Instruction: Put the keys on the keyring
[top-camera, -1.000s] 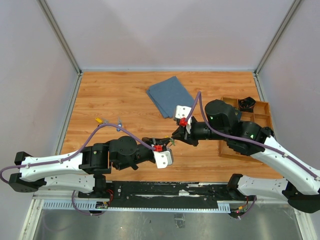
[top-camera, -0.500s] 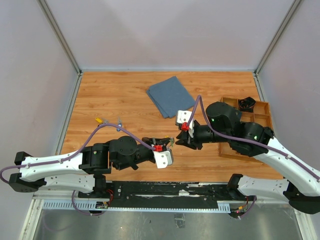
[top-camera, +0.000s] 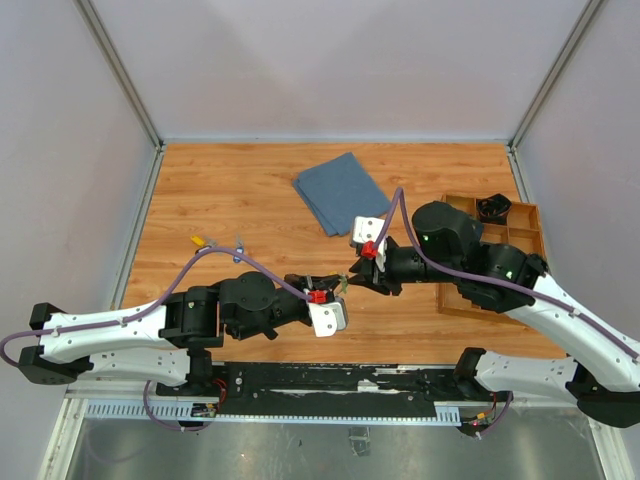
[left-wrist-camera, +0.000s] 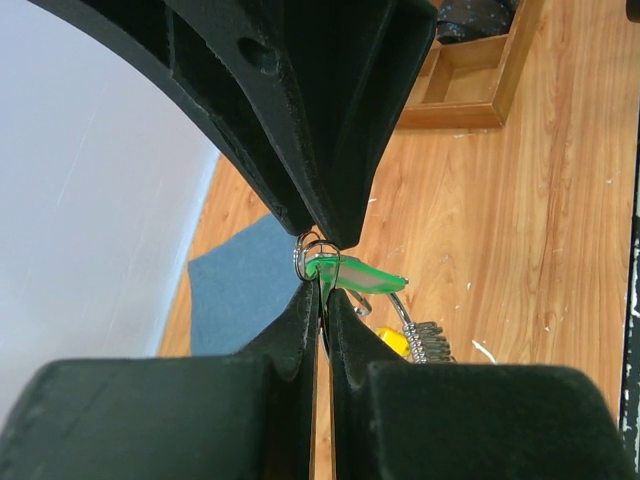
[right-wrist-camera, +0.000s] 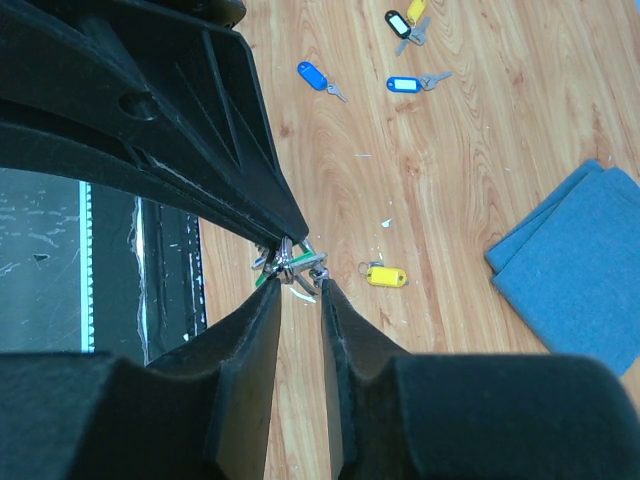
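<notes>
My left gripper (left-wrist-camera: 322, 287) is shut on the thin silver keyring (left-wrist-camera: 304, 256), held above the table. A green-tagged key (left-wrist-camera: 356, 273) hangs on the ring, and a short chain bit (left-wrist-camera: 427, 341) dangles below it. My right gripper (right-wrist-camera: 298, 286) faces the left one, its jaws a narrow gap apart, with its tips right at the keyring (right-wrist-camera: 288, 257). In the top view the two grippers, left (top-camera: 335, 291) and right (top-camera: 353, 279), meet at the table's front middle. Loose keys lie on the wood: two yellow tags (right-wrist-camera: 386, 276), two blue tags (right-wrist-camera: 312, 75) (right-wrist-camera: 403, 84) and a dark grey tag (right-wrist-camera: 397, 20).
A folded blue cloth (top-camera: 340, 191) lies at the back middle. A wooden compartment tray (top-camera: 531, 222) stands at the right, partly under my right arm, with a black item (top-camera: 493, 207) in a back compartment. Grey walls enclose three sides of the table.
My right gripper opened a little, drew back to the right from the keyring, then came in close again. The left gripper kept still, shut on the ring.
</notes>
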